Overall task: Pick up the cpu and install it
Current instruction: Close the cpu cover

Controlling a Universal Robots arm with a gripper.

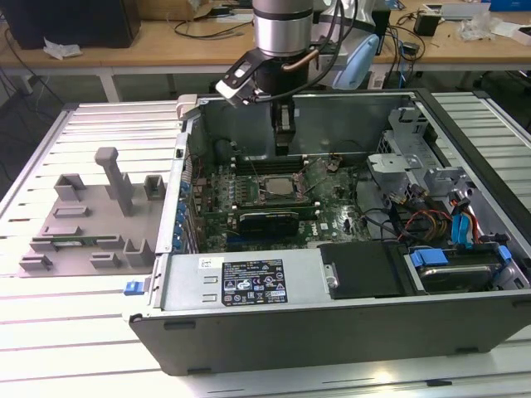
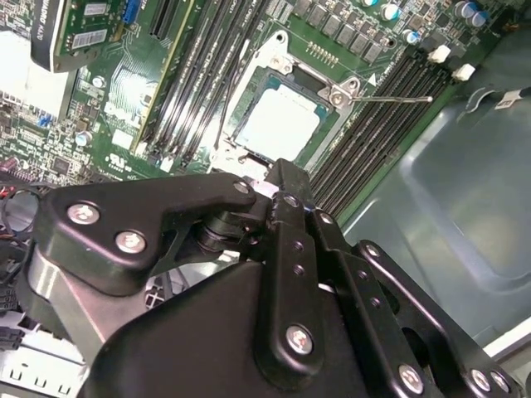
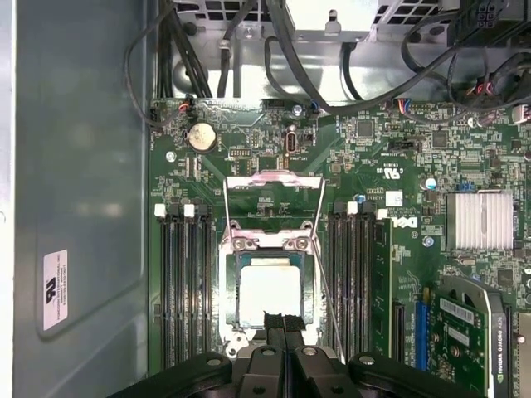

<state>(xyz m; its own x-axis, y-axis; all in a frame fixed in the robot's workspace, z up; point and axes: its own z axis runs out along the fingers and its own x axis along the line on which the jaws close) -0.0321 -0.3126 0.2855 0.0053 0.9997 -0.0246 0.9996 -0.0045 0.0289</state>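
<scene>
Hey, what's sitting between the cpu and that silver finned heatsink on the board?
In the first wrist view, a bank of black memory slots lies between the cpu and the silver heatsink.

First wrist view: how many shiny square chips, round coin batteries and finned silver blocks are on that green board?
cpu, the shiny square chip: 1
coin battery: 1
finned silver heatsink: 1
Total: 3
</scene>
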